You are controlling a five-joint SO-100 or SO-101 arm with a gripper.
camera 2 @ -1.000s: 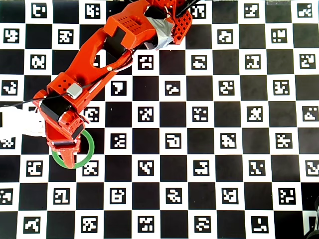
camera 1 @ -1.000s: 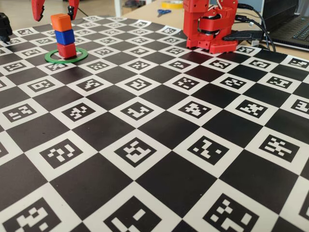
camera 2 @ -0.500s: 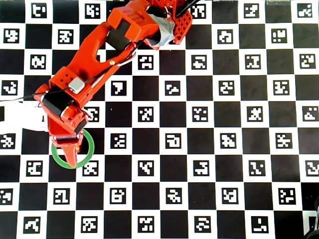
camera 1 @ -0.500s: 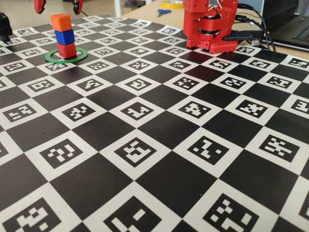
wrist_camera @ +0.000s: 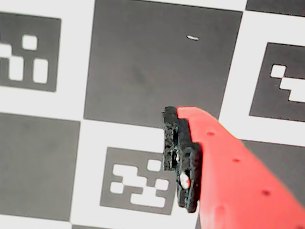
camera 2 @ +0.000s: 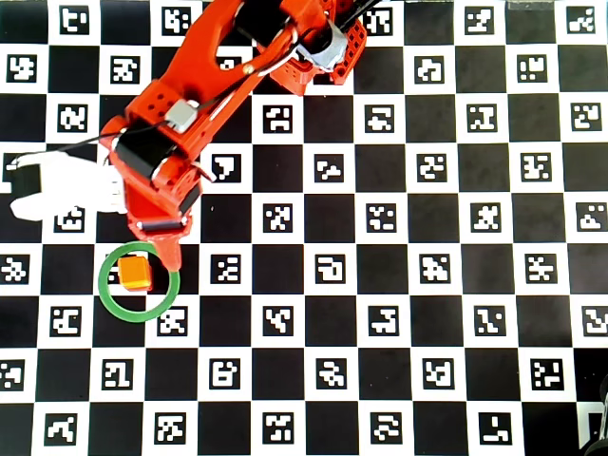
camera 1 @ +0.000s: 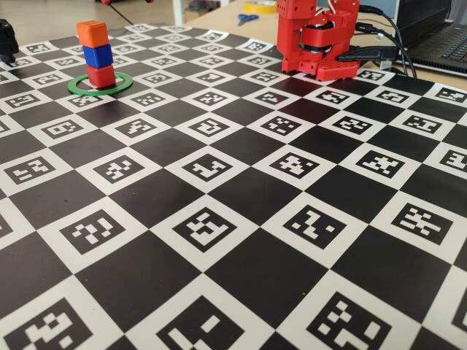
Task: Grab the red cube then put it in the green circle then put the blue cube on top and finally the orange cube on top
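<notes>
Bench (camera 1: 241, 189) partly covered by a black-and-white checkerboard mat (camera 2: 380, 285), each white square printed with a coded marker. Mat flat, no folds visible in the overhead view.

Directly on mat: green circle (camera 1: 76, 88) at far left in the fixed view, lying flat; red cube (camera 1: 101, 75) seated inside it, touching the mat, bearing the blue cube (camera 1: 97, 56) and orange cube (camera 1: 92, 33) in an upright stack. From overhead, only orange cube (camera 2: 134, 274) visible, off-centre inside green circle (camera 2: 122, 313).

Red arm base (camera 1: 318, 40) standing at far edge of mat. Beyond mat, bare wood surface with scissors (camera 1: 247, 18) and a laptop (camera 1: 449, 45) at right.
</notes>
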